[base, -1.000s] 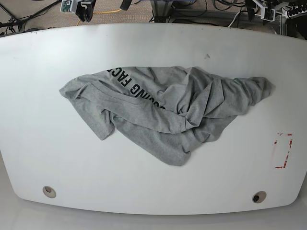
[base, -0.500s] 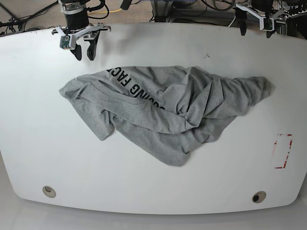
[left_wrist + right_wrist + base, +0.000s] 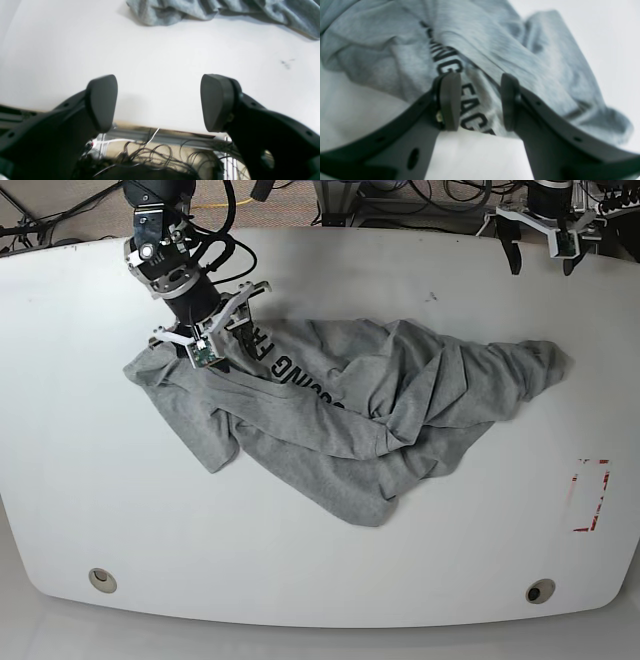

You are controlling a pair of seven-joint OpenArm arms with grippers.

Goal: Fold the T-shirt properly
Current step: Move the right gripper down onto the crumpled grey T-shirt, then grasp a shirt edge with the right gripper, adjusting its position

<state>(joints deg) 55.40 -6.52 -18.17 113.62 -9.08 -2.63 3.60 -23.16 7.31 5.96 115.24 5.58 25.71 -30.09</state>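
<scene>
The T-shirt (image 3: 350,410) is seen crumpled at the centre of the tabletop (image 3: 80,470), its black lettering partly exposed. The right tool (image 3: 222,337) is positioned over the shirt's lettered edge, its fingers parted and nothing pinched; whether the tips touch the cloth cannot be told. The left tool (image 3: 540,248) is held at the tabletop's far rim, well apart from the shirt, spread wide and empty. In the right wrist view the lettering (image 3: 470,105) is framed between the fingers (image 3: 450,100). Cables (image 3: 150,155) beyond the tabletop edge are shown in the base view and the left wrist view.
</scene>
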